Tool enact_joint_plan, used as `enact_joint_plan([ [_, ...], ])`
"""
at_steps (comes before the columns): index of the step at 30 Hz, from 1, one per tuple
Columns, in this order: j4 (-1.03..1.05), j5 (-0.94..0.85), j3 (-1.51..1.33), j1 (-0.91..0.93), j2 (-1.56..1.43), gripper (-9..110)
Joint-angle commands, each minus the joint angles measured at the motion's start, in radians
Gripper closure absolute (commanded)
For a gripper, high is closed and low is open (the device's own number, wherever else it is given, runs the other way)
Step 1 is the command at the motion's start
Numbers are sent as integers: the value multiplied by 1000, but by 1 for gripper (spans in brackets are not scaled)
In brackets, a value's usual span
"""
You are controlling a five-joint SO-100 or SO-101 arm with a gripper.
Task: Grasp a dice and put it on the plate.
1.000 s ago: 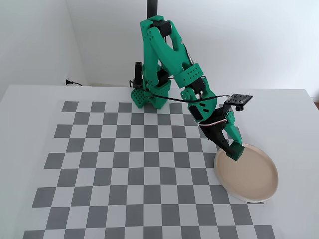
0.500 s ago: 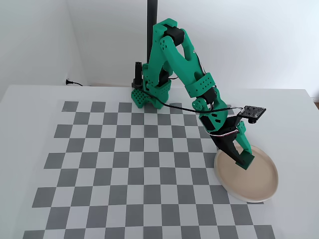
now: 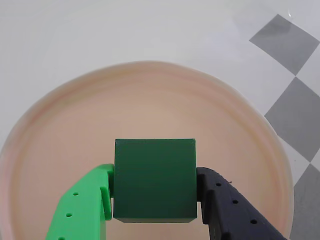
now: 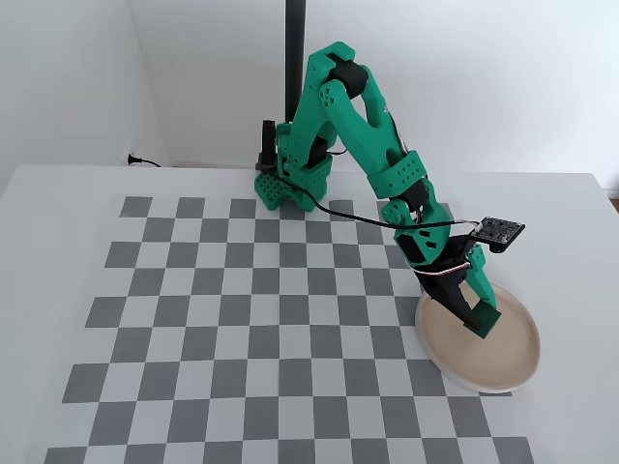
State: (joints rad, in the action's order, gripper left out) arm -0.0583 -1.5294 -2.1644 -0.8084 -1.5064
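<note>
Bright green plastic on the left and black plastic on the right, the two fingers of the gripper (image 3: 155, 200) clamp the small dark green cube, the dice (image 3: 154, 179), just over the middle of the round beige-pink plate (image 3: 60, 130) in the wrist view. I cannot tell whether the cube touches the plate. Released from a height, it could bounce or roll toward the low rim at right and onto the grey-and-white checkered mat (image 4: 242, 309).

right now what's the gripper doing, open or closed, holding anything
Gripper: closed on the dark green cube, one finger on each side, held over the plate.
</note>
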Motion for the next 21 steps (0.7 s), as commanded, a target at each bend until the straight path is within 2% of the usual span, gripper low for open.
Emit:
enact_joint_plan([
  [1, 9, 12, 91, -3, -31, 93],
  [16, 32, 28, 91, 20, -49, 87],
  [21, 132, 34, 91, 34, -129, 88],
])
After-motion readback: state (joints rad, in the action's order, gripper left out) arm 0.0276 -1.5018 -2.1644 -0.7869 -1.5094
